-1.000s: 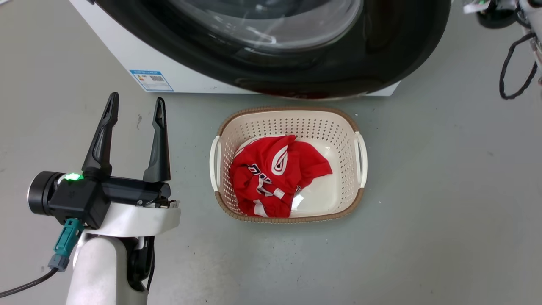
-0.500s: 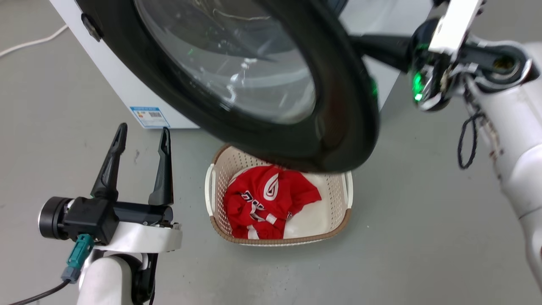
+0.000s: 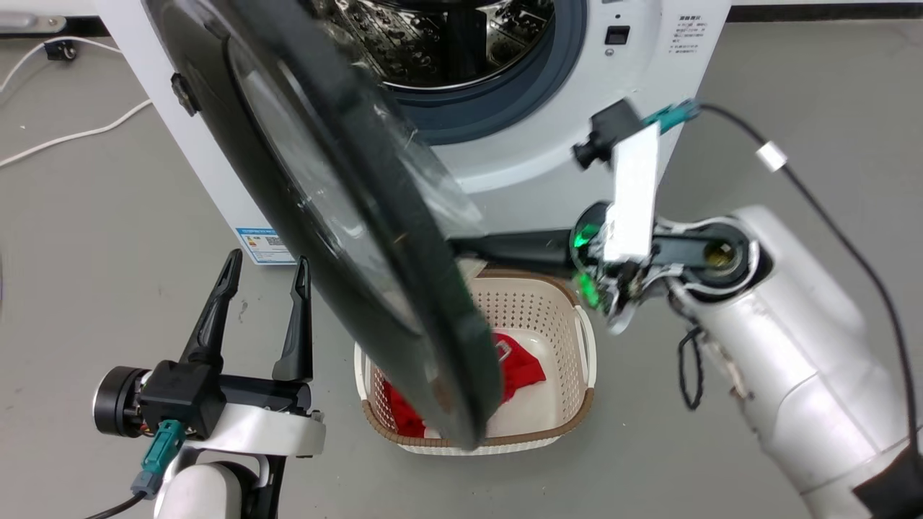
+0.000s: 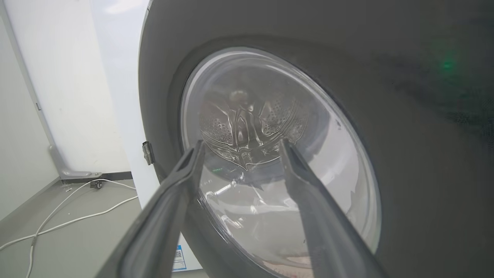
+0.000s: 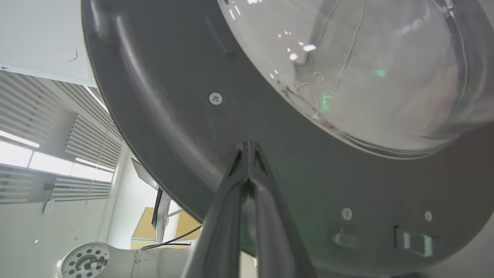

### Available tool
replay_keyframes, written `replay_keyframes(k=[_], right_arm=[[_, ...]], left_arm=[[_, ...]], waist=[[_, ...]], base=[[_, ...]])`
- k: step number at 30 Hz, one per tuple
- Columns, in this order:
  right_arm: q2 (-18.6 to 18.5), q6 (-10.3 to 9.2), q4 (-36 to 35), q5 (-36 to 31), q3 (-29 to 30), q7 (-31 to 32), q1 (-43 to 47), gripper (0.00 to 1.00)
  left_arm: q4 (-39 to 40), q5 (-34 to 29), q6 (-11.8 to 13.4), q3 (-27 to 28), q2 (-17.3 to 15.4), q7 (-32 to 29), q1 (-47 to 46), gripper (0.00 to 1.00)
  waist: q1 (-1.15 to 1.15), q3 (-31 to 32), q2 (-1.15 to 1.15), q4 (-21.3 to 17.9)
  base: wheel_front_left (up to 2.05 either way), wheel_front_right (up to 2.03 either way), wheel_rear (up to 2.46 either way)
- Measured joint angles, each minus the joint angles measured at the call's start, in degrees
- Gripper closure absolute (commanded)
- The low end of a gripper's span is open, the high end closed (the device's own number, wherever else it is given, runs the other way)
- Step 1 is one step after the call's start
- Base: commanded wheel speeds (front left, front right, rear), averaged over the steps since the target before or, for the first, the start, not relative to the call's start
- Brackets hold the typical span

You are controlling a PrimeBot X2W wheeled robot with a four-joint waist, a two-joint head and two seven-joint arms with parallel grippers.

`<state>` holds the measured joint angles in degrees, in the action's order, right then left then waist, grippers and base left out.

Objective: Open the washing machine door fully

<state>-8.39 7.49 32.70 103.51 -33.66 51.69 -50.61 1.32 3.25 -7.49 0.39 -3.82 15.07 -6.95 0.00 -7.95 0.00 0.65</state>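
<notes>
The washing machine (image 3: 505, 173) shows its drum (image 3: 433, 43); the washing machine door (image 3: 375, 238) stands about half open, hinged at the left; the right gripper (image 5: 247, 148), fingers pinched together and empty, presses the inner face, seemingly to push it wider; the left gripper (image 3: 267, 261) hangs spread, empty.

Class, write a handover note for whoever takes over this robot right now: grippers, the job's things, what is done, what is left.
Large round glossy black washing machine door, clear glass window: part open, hiding part of the cream perforated basket in the head view.
White front-loading washing machine: perforated steel drum exposed.
Left gripper: open, empty, facing the door's outer side.
Right gripper: fingers shut, tips at the door's inner face.
Done: door unlatched, swung partway.
Left: swing it fully open.
</notes>
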Motion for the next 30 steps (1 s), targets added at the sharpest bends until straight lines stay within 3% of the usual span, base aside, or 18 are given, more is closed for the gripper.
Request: replay_keyframes(k=[11, 18, 24, 25, 28, 30], right_arm=[[1.5, 0.00, -5.5, 1.4, -1.9, -5.1, 5.0, 1.00], [1.8, 0.00, -7.0, 0.6, 7.8, -25.1, 12.0, 1.00], [1.9, 0.00, -10.4, 2.1, 16.0, -35.4, 20.4, 1.00], [1.9, 0.00, -11.4, 1.9, 17.3, -37.1, 22.1, 0.96], [2.0, 0.00, -14.6, 1.1, 21.7, -43.2, 27.4, 0.00], [2.0, 0.00, -16.3, -1.0, 23.9, -47.7, 31.0, 0.00]], left_arm=[[-0.3, 0.0, 0.0, -0.3, 0.3, 0.0, 0.3, 0.00], [-0.9, 0.0, 0.2, 0.0, 0.6, 0.0, 1.1, 0.00], [-1.6, 0.3, 0.6, 0.2, 0.7, 0.0, 1.9, 0.00], [-1.7, 0.3, 0.6, 0.2, 0.7, 0.0, 2.0, 0.00], [-2.2, 0.3, 0.6, 0.3, 0.8, 0.0, 2.2, 0.00], [-2.6, 0.3, 0.7, 0.3, 0.8, 0.0, 2.5, 0.00]], waist=[[0.00, 0.2, 0.00, 0.9], [0.00, 1.4, 0.00, 0.2], [0.00, 2.7, 0.00, -0.1], [0.00, 2.9, 0.00, -0.1], [0.00, 3.6, 0.00, -0.1], [0.00, 4.1, 0.00, 0.0]], base=[[0.00, 0.00, 0.00], [0.00, 0.00, 0.00], [0.00, 0.00, 0.00], [0.00, 0.00, 0.00], [0.00, 0.00, 0.00], [0.00, 0.00, 0.00]])
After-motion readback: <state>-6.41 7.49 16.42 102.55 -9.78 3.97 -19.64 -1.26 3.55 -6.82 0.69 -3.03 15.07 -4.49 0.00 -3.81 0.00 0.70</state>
